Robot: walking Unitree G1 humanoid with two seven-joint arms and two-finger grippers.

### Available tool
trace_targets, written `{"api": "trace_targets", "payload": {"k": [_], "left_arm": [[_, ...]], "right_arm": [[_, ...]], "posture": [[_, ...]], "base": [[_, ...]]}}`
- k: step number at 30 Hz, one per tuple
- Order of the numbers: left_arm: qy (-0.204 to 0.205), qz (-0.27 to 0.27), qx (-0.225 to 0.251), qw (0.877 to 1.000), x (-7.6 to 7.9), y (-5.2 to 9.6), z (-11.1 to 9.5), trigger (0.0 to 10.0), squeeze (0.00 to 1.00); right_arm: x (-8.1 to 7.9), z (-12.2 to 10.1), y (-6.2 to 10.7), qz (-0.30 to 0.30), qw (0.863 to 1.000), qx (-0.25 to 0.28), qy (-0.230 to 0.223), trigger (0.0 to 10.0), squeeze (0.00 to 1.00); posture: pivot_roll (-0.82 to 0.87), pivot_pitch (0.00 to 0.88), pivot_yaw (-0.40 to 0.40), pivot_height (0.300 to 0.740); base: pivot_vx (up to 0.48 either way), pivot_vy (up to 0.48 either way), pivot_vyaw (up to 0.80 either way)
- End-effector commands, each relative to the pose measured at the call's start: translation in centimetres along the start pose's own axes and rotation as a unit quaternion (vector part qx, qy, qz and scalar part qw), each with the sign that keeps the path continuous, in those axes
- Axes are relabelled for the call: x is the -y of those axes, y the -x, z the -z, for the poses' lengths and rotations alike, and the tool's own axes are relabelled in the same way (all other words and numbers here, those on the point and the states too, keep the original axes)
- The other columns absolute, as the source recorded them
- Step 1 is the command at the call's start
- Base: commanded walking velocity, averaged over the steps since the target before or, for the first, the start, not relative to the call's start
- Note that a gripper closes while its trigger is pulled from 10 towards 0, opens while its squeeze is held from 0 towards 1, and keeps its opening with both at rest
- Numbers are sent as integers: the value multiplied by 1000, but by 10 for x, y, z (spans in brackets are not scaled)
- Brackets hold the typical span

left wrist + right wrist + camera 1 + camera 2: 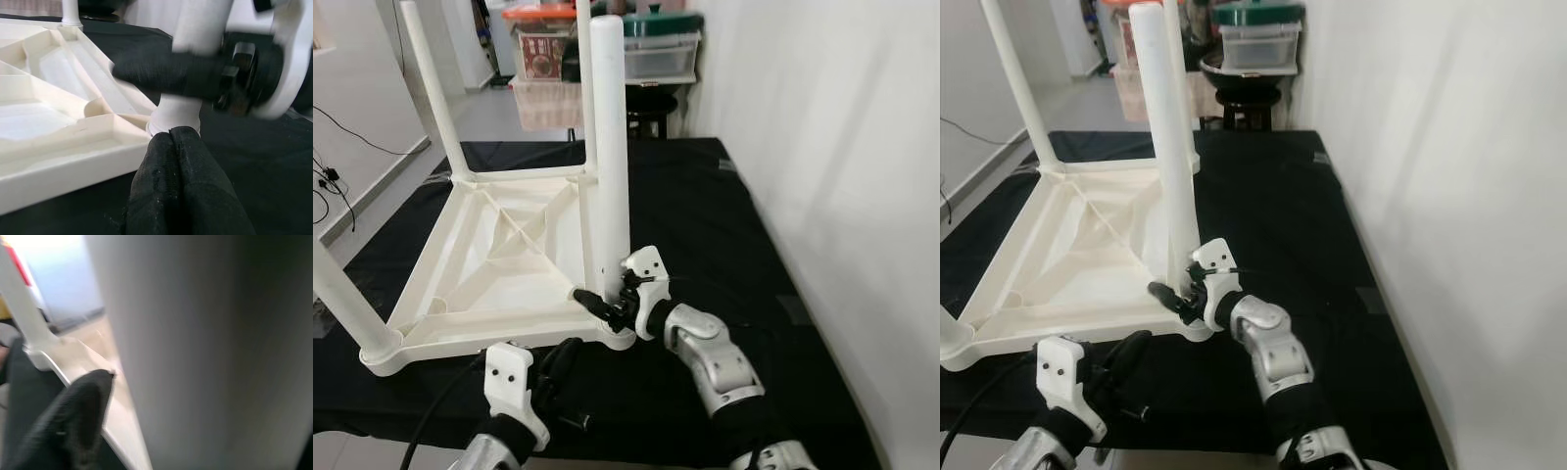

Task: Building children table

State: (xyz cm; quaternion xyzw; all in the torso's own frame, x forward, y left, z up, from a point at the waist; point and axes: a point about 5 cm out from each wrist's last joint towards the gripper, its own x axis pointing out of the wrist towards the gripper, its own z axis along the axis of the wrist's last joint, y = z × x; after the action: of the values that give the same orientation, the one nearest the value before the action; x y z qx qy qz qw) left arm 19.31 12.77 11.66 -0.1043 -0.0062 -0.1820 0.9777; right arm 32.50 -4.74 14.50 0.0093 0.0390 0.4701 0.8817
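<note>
Lying upside down on a black cloth [705, 206], the white plastic children's table [499, 255] shows its ribbed underside, with raised diagonal ribs running from the corners to the middle and a smooth rounded rim. Round, smooth white legs stand up from its corners: the near-right leg [609, 147] rises tall straight before the camera, a far leg [433, 88] stands at the back corner, and a near-left leg [347, 304] leans out of the picture's left edge.

The right gripper [607, 302] is at the base of the near-right leg, where the leg meets its corner socket. One black finger [592, 300] lies across the front of the leg just above the socket, touching or nearly touching it; the other finger is hidden behind the leg, so the fingers sit around the leg, though whether they press it cannot be told. In the right wrist view the leg is a broad, blurred pale column with one dark fingertip [73, 416] beside it.

The left gripper [563, 364] is held above the cloth just outside the table's near rim, its two matt, rough-textured black fingers [176, 186] pressed together with nothing between them, tips pointing at the same corner socket.

Beyond the cloth stand stacked plastic storage boxes [607, 49], and a white wall [842, 147] runs along the right.
</note>
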Motion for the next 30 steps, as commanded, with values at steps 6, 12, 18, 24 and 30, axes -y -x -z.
{"api": "trace_targets", "payload": {"k": [6,12,18,24,30], "left_arm": [[0,-1,-10,1000,-1,-2,5,10000,0],[-2,-3,-9,1000,-1,-3,6,10000,0],[-3,-3,-7,1000,0,-5,5,10000,0],[-2,-3,-6,1000,0,-5,5,10000,0],[2,-1,-5,1000,1,-5,4,10000,0]], "right_arm": [[14,-38,-4,-151,986,24,71,10000,0],[17,-38,-4,-252,965,-9,71,10000,0],[21,-34,-5,-269,962,-23,46,0,0],[28,-29,1,-275,960,-21,45,0,0],[39,-25,12,-215,975,-9,58,0,0]], "posture": [[5,0,6,740],[23,0,-7,740],[28,0,-12,740],[18,0,-7,740],[10,0,-1,740]], "base": [[0,0,0],[0,0,0],[0,0,0],[0,0,0],[0,0,0]]}}
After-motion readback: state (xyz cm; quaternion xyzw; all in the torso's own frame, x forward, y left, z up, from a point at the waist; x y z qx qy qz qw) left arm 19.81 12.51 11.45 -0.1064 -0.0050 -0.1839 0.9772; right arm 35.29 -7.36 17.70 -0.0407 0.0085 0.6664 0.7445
